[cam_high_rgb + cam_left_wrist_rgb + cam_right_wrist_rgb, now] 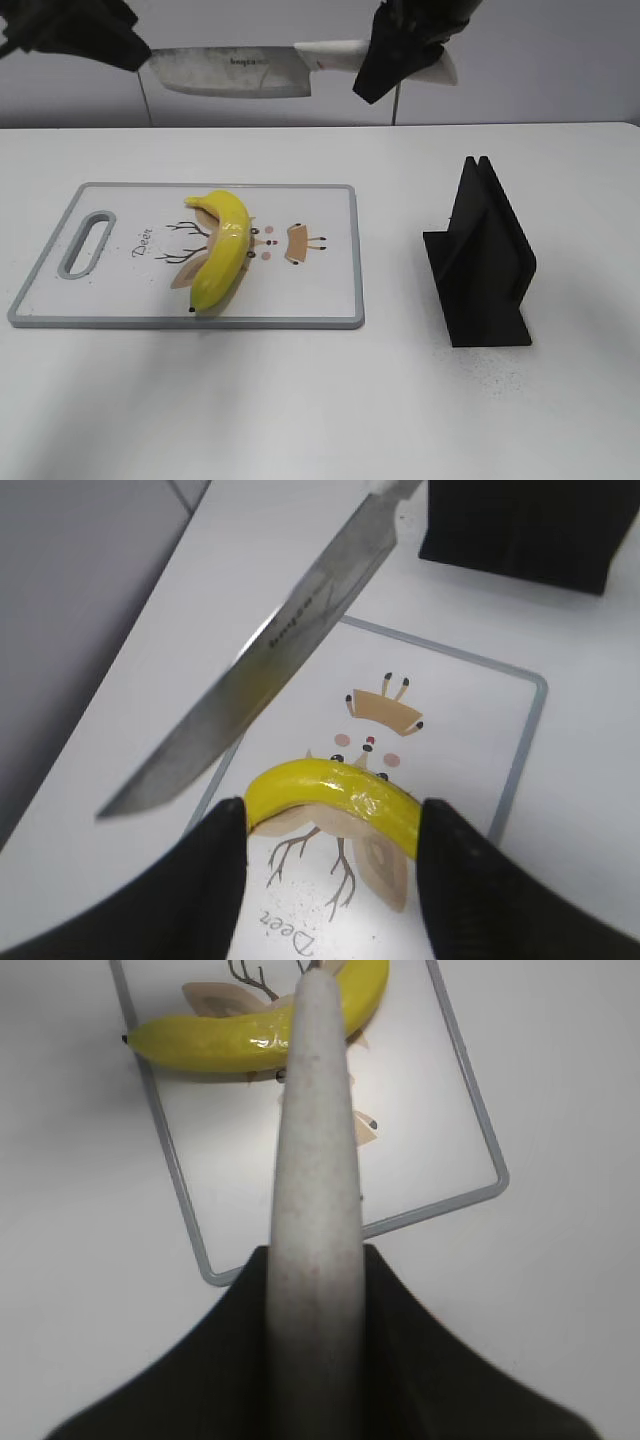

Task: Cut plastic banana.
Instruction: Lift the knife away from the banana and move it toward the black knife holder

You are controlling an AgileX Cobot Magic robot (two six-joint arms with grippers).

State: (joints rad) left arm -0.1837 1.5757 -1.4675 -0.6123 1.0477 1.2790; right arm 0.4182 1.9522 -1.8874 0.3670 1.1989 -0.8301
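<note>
The plastic banana (222, 250) is glossy yellow and curved and lies on the white cutting board (320, 290) near its middle. It shows whole, with a shiny band across its middle. My right gripper (400, 50) is shut on the white handle of a knife (235, 72). It holds the knife level, high above the board's far edge, blade pointing left. My left gripper (120, 45) hangs open and empty high above the board. The left wrist view shows the banana (335, 790) far below, between the open jaws (330, 820), and the blade (270, 650). The right wrist view shows the handle (315, 1160) above the banana (230, 1040).
A black knife stand (485, 260) is on the white table right of the board; it also shows in the left wrist view (520, 530). The board has a handle slot (88, 240) at its left end and a deer drawing.
</note>
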